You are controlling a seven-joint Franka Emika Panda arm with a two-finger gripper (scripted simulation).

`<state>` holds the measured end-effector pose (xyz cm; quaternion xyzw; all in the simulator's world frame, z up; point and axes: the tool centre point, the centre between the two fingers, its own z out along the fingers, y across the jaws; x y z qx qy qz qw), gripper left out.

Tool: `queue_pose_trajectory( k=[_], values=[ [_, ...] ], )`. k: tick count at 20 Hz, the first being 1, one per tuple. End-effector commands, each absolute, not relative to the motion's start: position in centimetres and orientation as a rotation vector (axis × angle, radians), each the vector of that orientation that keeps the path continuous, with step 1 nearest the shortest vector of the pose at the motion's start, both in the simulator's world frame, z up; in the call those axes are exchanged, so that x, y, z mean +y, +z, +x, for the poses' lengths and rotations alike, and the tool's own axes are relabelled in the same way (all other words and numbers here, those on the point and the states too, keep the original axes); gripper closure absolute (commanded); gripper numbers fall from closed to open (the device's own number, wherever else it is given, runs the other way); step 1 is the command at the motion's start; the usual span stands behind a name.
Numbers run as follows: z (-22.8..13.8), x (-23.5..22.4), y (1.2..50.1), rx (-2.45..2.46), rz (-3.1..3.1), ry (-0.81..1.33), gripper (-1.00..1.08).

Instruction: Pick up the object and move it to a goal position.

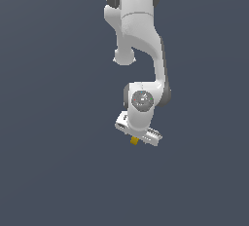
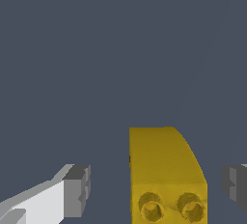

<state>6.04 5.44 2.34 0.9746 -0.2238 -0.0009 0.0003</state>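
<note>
Progress sits at the very first stage: the grasp is lined up but not made. In the exterior view, the plain dark counter (image 1: 48, 171) fills the exterior view's left. At the middle, the white arm (image 1: 138, 35) reaches down from the top edge, and the small yellow block (image 1: 134, 141) peeks out just beneath its lower end. The fingers themselves are too small to make out there, and nothing else shows towards the exterior view's right.

The wrist view gives you the detail. One of the fingers (image 2: 77, 191) stands to one side with a clear strip of dark background between its grey pad and the block (image 2: 164, 175). The block stands upright in the middle, with two round studs on its near face. The other pad is partly cut off at the far edge of the picture, again with a gap before the block. So the fingers are spread wide and hold nothing; they straddle the block and touch it on neither side.

The approach looks done. What is left, as you can judge it, is nearly everything: close on the block, lift it, and carry it to the goal. No goal marker shows in either picture, so you cannot tell where it lies. Nor can you tell for sure whether the block rests on the counter.
</note>
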Motion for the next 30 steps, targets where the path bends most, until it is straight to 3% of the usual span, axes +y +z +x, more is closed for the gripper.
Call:
queue_pose_trajectory(
  k=[1, 2, 3, 19, 30],
  values=[
    [6.2, 5.4, 2.2, -0.704, 3.062, 0.0, -0.92],
    [6.2, 5.4, 2.2, -0.704, 3.062, 0.0, -0.92],
    [6.2, 5.4, 2.2, -0.704, 3.062, 0.0, 1.08],
    [6.0, 5.3, 3.1, -0.704, 3.062, 0.0, 1.08],
    [4.6, 4.3, 9.8, -0.704, 3.062, -0.001, 1.08]
  ],
)
